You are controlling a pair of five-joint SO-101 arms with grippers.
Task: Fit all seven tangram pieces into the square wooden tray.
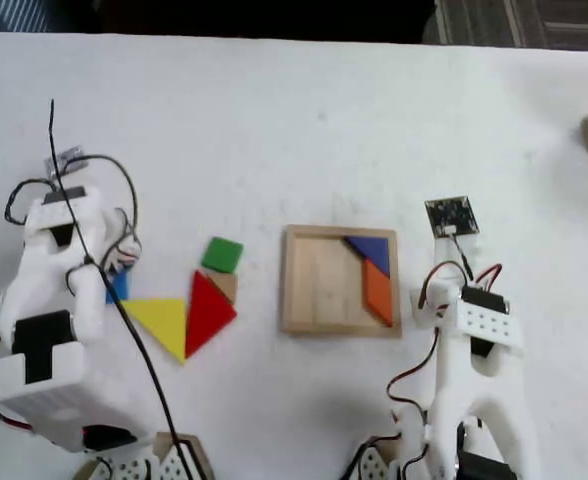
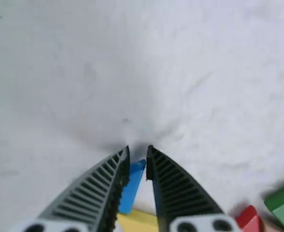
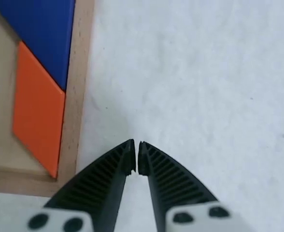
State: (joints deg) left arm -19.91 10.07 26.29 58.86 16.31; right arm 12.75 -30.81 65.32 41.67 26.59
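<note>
Light-blue piece (image 2: 131, 186) — largely hidden by left gripper (image 2: 137, 150); green piece (image 2: 282, 208) edge-cropped.

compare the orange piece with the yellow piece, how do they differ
The orange piece is a parallelogram; the yellow piece is a triangle. The orange piece lies inside the tray, while the yellow piece lies on the table beside the red triangle. The yellow piece looks larger than the orange piece. Both lie flat.
</note>
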